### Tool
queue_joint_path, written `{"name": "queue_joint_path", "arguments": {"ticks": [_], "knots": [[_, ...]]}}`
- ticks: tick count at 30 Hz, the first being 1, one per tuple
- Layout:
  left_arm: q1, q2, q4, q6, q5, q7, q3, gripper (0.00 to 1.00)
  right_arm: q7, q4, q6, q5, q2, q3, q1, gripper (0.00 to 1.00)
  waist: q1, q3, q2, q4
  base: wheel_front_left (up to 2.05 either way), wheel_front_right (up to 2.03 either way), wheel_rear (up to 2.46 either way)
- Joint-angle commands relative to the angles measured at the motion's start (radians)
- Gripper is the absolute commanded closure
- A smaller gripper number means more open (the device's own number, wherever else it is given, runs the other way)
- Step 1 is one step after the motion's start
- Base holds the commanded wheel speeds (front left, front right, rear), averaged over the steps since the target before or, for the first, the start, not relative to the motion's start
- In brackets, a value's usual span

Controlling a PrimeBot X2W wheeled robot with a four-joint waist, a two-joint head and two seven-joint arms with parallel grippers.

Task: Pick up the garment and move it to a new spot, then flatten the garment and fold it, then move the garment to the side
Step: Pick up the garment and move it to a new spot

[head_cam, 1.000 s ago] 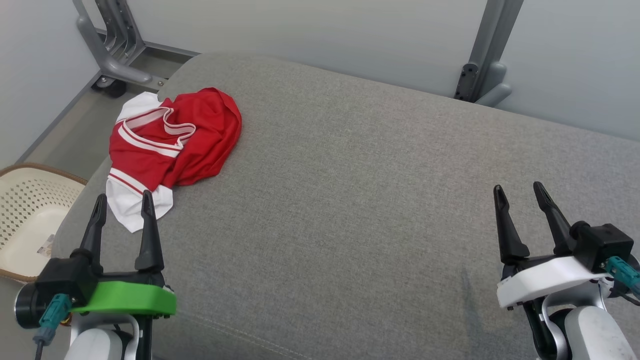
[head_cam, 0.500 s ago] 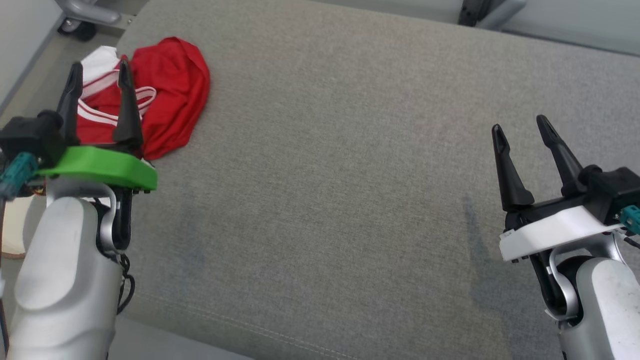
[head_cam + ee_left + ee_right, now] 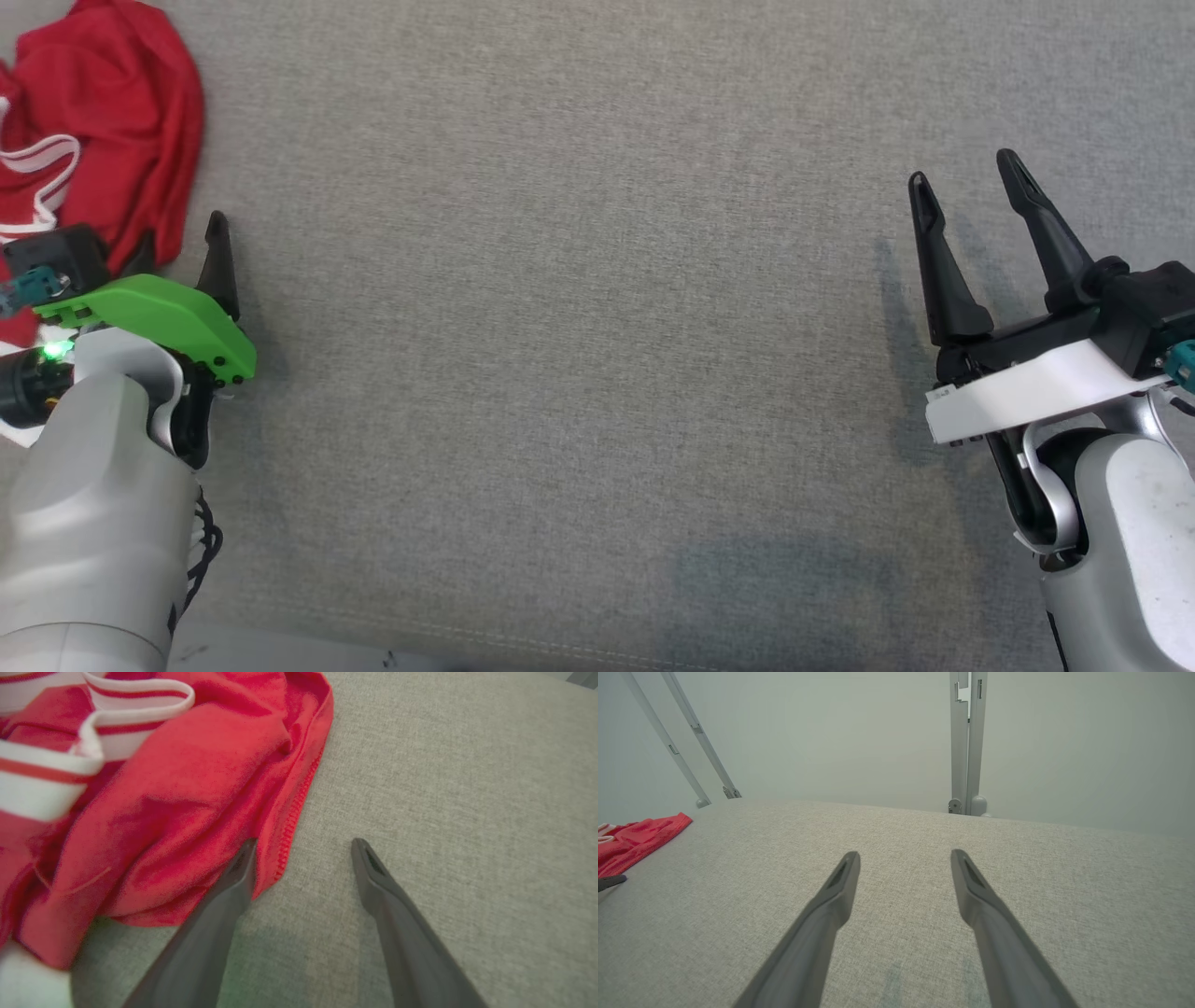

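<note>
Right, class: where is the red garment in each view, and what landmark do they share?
Head view: red garment in the top left corner.
Left wrist view: red garment across the left half.
Right wrist view: red garment at the left edge, mid-height.
Shared landmark: the grey fabric surface beneath it.

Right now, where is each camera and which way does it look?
Head view: on the head, looking down at the grey cushion; left gripper and right gripper show.
Left wrist view: on the left wrist, looking along its open fingers at the red garment.
Right wrist view: on the right wrist, looking across the cushion to a wall; its fingers show.
Shared: all three see the garment.
</note>
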Motion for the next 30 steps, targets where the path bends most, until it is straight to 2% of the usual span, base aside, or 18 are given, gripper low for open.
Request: {"name": "queue_joint_path", "arguments": {"ticks": [1,2,3,4,5,10,15,23,30], "knots": [[-0.022,0.012,0.024,-0.004,-0.005,0.005,0.001,0.0,-0.006,-0.003,-0.001,0.006,-0.004,0.0,-0.015,0.0,-0.0002,0.065,-0.0001,-0.065,0.0,0.0,0.0],[-0.028,0.018,0.048,-0.005,-0.012,0.006,0.003,0.0,-0.008,-0.003,-0.001,0.006,-0.004,0.0,-0.019,0.0,-0.0002,0.07,-0.0001,-0.069,0.0,0.0,0.0],[-0.03,0.021,0.07,-0.004,-0.019,0.008,0.005,0.1,-0.01,-0.001,-0.001,0.006,-0.003,-0.003,-0.022,0.0,-0.0002,0.073,-0.0001,-0.073,0.0,0.0,0.0],[-0.032,0.024,0.089,-0.005,-0.02,0.001,0.005,0.72,-0.011,0.0,-0.001,0.006,-0.002,-0.005,-0.022,0.0,-0.0002,0.074,-0.0001,-0.075,0.0,0.0,0.0],[-0.033,0.028,0.105,-0.005,-0.022,-0.003,0.003,1.0,-0.013,0.002,-0.001,0.007,-0.002,-0.007,-0.021,0.0,-0.0002,0.075,-0.0001,-0.077,0.0,0.0,0.0],[-0.048,0.049,0.144,0.012,0.001,-0.051,-0.008,1.0,-0.021,0.014,-0.001,0.008,0.001,-0.022,-0.009,0.0,-0.0002,0.063,-0.0001,-0.073,0.0,0.0,0.0],[-0.053,0.077,0.104,0.032,0.028,-0.084,-0.007,1.0,-0.029,0.024,-0.001,0.004,0.007,-0.03,0.005,0.0,-0.0002,0.028,-0.0001,-0.063,0.0,0.0,0.0],[0.072,0.107,-0.296,0.106,0.127,-0.087,0.098,1.0,-0.055,0.053,-0.001,0.005,0.031,-0.055,0.05,0.0,-0.0002,-0.098,-0.0001,-0.05,0.0,0.0,0.0],[0.245,0.087,-0.621,0.143,0.213,-0.087,0.182,1.0,-0.074,0.08,-0.001,0.013,0.061,-0.062,0.098,0.0,-0.0002,-0.209,-0.0001,-0.078,0.0,0.0,0.0]]}}
